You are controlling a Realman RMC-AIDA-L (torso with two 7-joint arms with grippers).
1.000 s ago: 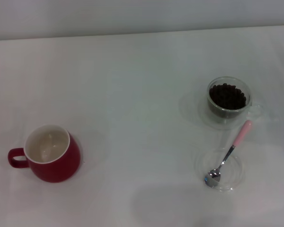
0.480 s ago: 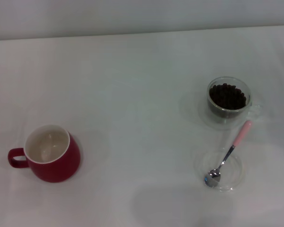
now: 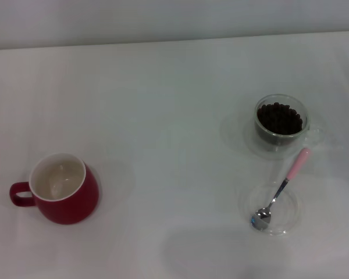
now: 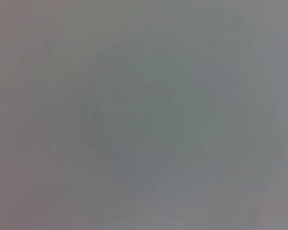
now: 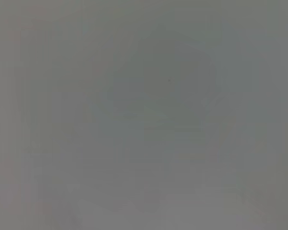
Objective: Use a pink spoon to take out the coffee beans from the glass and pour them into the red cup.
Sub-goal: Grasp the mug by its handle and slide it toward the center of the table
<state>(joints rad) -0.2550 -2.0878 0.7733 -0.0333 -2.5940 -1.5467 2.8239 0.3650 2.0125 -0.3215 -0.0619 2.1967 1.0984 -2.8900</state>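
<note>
One red cup (image 3: 63,189) lower left; one glass (image 3: 281,123) holding many coffee beans (image 3: 279,118) upper right. One pink spoon (image 3: 279,190) lower right, bowl in one clear dish (image 3: 291,212). No grippers visible; finger state impossible to tell.

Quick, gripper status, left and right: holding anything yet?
Left gripper: not in view, state cannot be told.
Right gripper: not in view, state cannot be told.
The pink-handled metal spoon lies unheld in the shallow clear dish.

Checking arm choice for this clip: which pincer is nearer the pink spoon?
Cannot tell: neither pincer appears in the head view, and both wrist views show nothing recognisable. The pink spoon lies untouched on the robot's right, bowl in the clear dish, handle toward the glass.
</note>
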